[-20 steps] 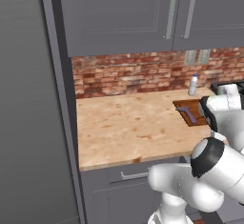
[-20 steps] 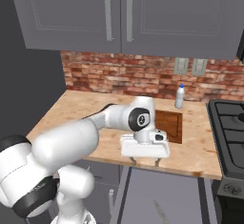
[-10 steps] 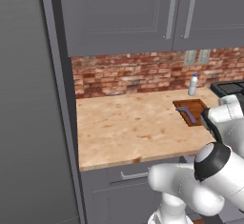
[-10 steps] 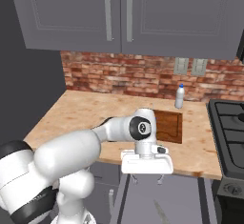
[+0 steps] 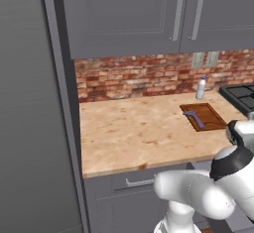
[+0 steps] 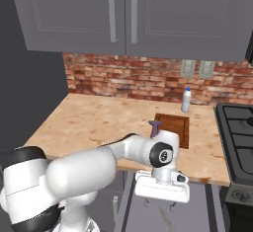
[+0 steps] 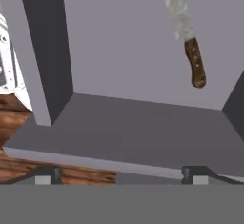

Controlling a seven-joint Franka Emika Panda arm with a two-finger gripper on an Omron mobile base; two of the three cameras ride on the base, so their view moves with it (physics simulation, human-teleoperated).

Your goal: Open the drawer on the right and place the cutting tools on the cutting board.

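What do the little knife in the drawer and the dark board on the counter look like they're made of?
The knife seems to have a dull, speckled grey metal blade and a dark brown handle with tiny rivet-like dots, probably wood. The cutting board looks like reddish-brown wood with a matte finish and a groove near its edge. Everything is rendered, so these are impressions only.

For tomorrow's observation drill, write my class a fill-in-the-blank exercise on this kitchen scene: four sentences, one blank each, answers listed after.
1. The tool with the lilac handle lies on the ____.
2. In the hand view, a knife with a brown handle lies inside the open grey ____.
3. The wall behind the countertop is made of ____.
4. A small white bottle stands beside the board, ____ the brick wall.

Missing words: cutting board; drawer; brick; against
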